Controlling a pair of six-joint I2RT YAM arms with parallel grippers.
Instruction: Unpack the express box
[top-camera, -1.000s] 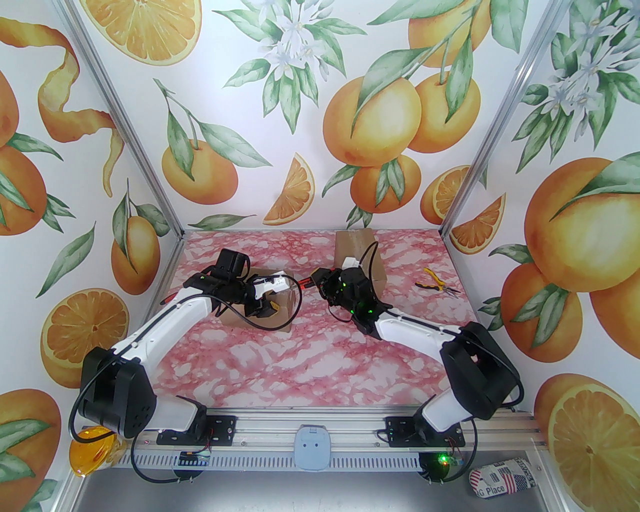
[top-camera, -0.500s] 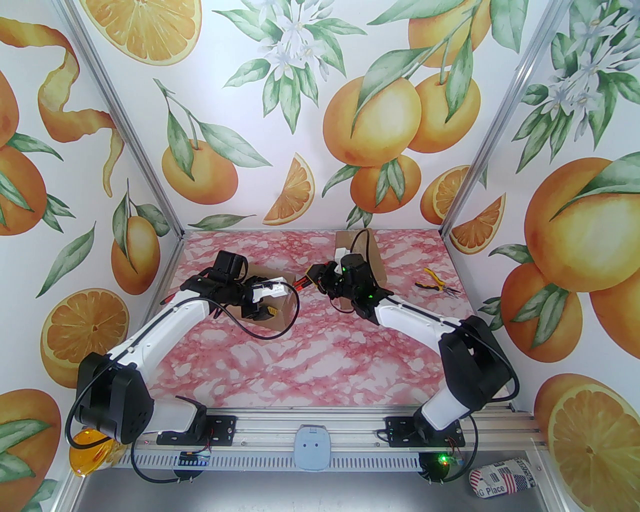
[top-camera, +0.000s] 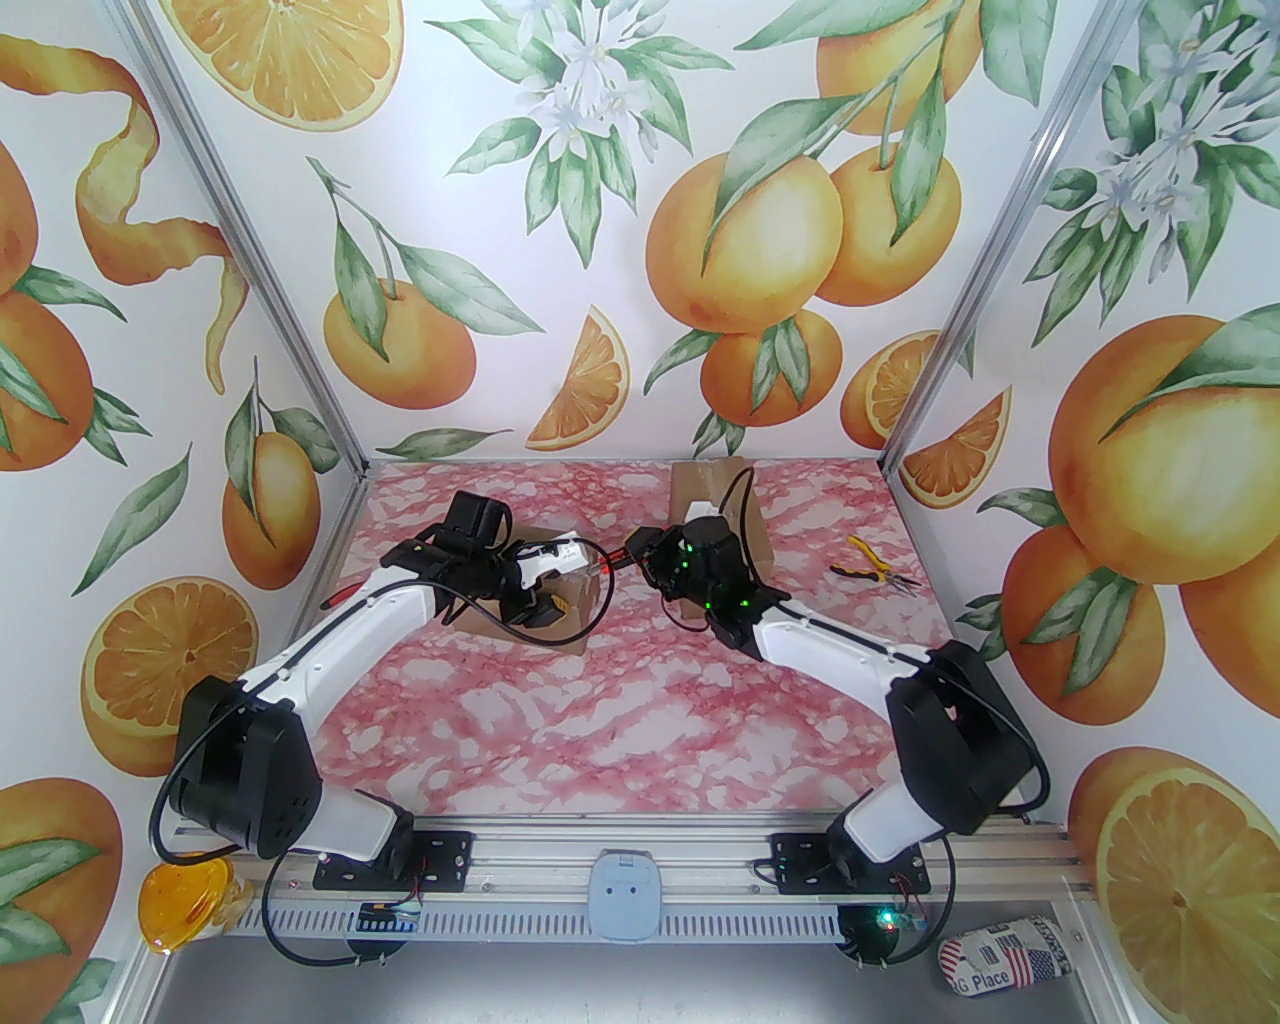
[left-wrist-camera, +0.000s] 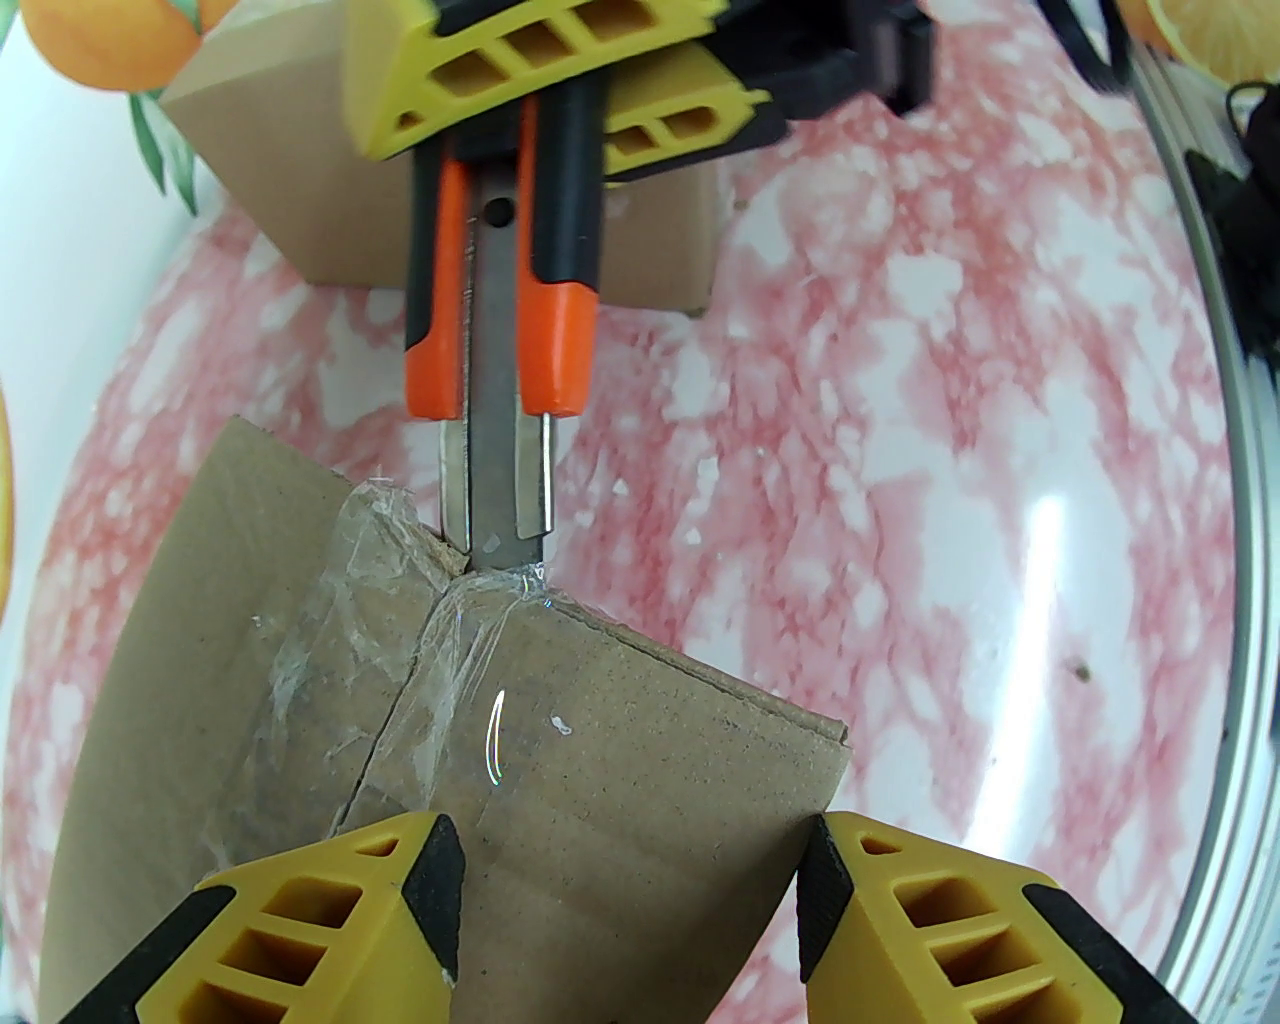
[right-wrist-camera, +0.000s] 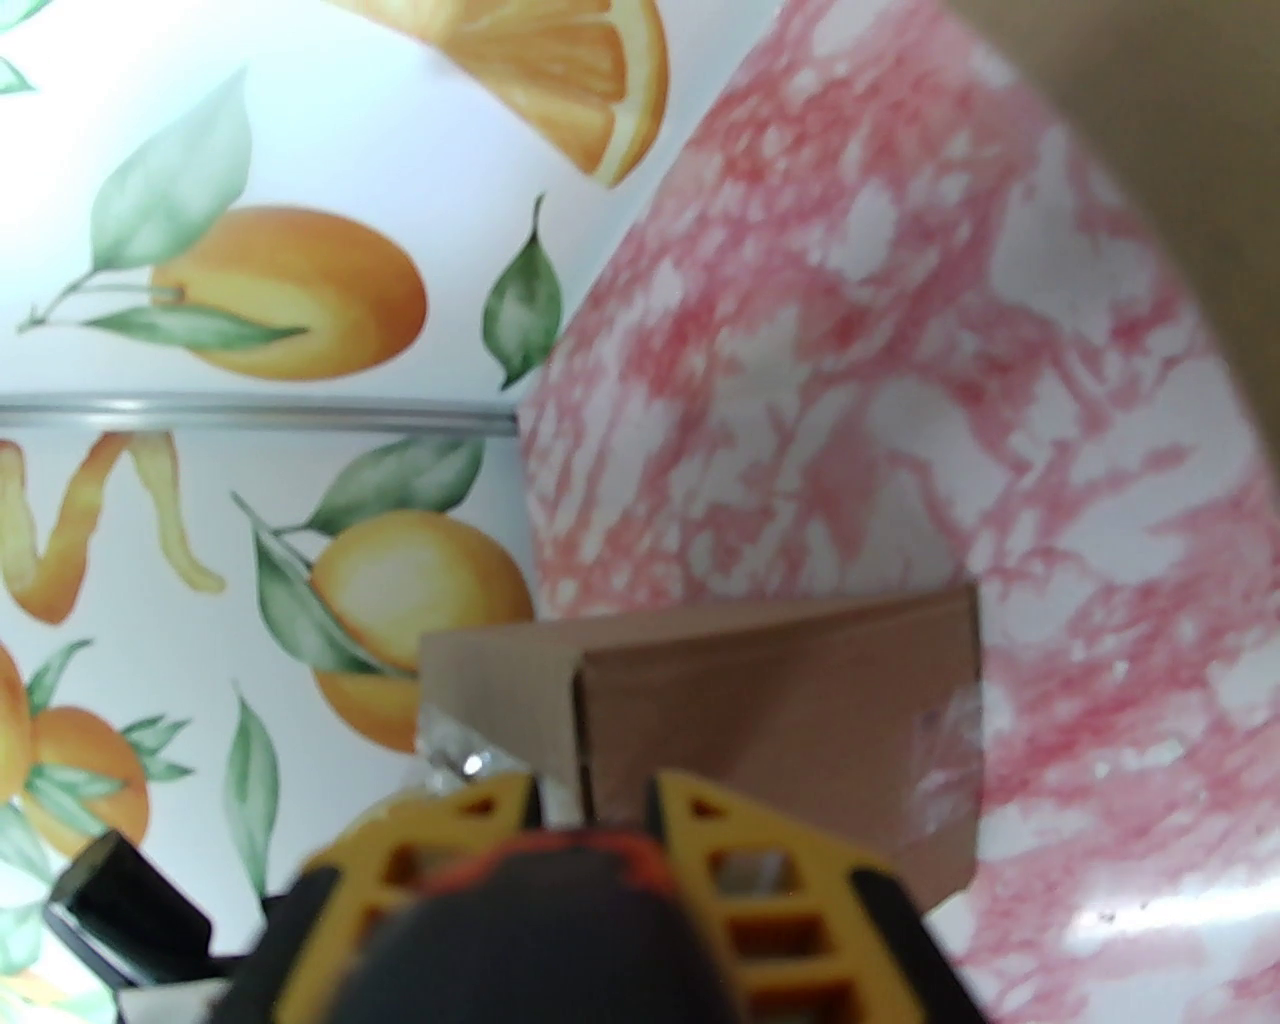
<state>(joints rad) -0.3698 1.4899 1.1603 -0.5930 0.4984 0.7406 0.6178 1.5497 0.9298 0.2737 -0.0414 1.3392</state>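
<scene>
**Task status.** The express box (left-wrist-camera: 620, 760) sits on the left half of the worktop (top-camera: 620, 720), between the two arms. Its top flaps are closed and clear tape (left-wrist-camera: 400, 640) covers the centre seam, wrinkled but not visibly slit. The tip of the utility knife (left-wrist-camera: 500, 300) rests at the near end of that seam, so the cut appears to be only at its start. Judged remaining: slit the tape along the seam, fold the flaps open, remove the contents.

**Grippers.** The right gripper (left-wrist-camera: 560, 110) is clamped on the knife handle. The left gripper (left-wrist-camera: 630, 880) stands about half open over the box, one finger above the top near the seam, the other at the box's outer edge. Whether it actually grips the box cannot be determined.

**Orientation.** The knife's long axis runs across the worktop from the right gripper toward the left arm, blade leading. The seam continues roughly along the same line, from the blade tip toward the left gripper.
</scene>
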